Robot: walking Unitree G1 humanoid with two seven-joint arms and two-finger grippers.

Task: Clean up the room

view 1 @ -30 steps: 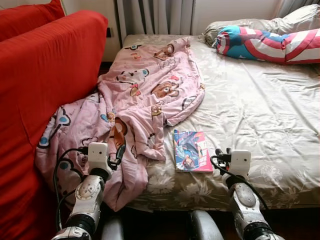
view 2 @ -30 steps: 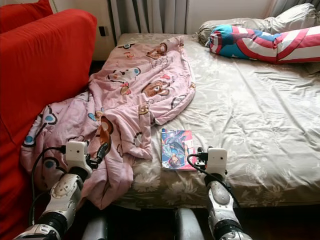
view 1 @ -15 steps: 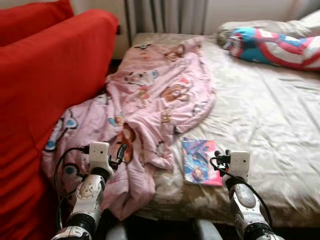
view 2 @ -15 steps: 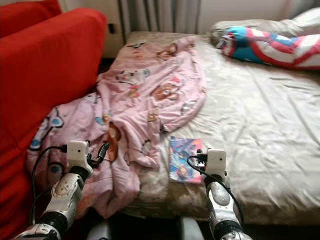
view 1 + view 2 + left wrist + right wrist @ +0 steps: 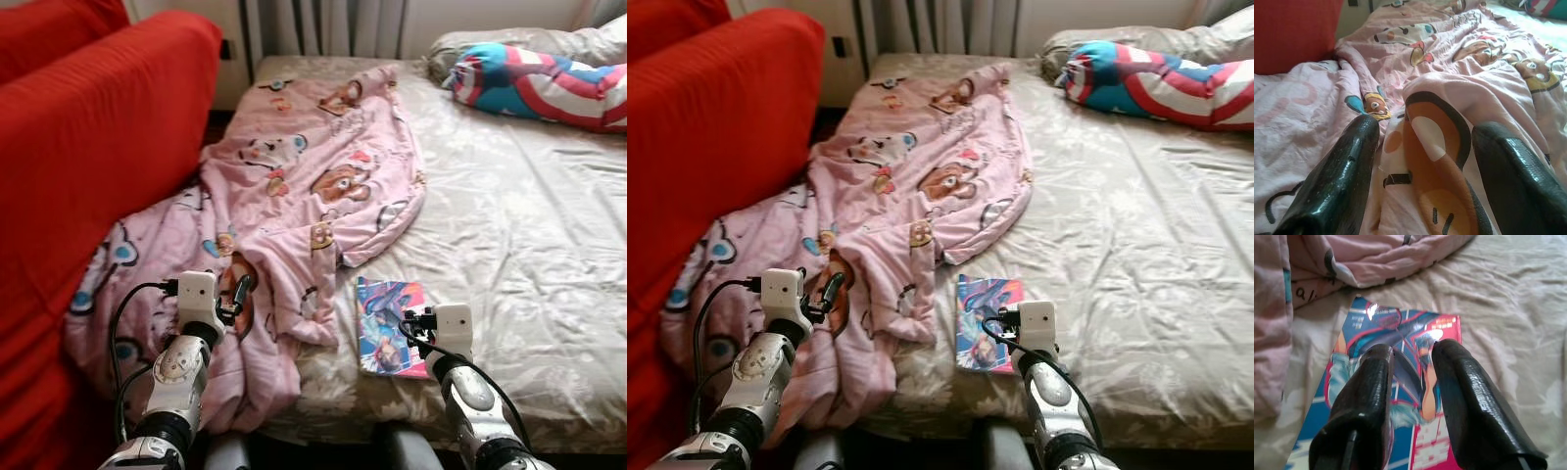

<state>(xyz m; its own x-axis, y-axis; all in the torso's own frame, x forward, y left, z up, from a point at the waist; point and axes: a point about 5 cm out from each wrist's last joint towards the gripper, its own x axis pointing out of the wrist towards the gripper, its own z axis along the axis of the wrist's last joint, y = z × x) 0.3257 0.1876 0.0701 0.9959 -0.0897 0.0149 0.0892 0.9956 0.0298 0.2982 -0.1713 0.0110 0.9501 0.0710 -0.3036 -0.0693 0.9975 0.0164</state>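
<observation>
One magazine (image 5: 391, 312) lies flat near the bed's (image 5: 529, 225) front edge, directly under the right gripper (image 5: 1410, 352), whose fingers stand slightly apart above the cover; the left gripper (image 5: 1422, 132) hovers spread wide over one pink blanket (image 5: 294, 196); one striped pillow (image 5: 539, 78) lies at the head.

Blanket (image 5: 313, 186): pale pink, brown bear and blue cartoon prints. Sofa (image 5: 88, 147): solid red. Bedsheet (image 5: 519, 225): beige, faint floral pattern. Pillow (image 5: 539, 83): red-white stripes, blue patch. Magazine (image 5: 387, 311): blue-pink cover. Fingers (image 5: 1464, 396): glossy black.
</observation>
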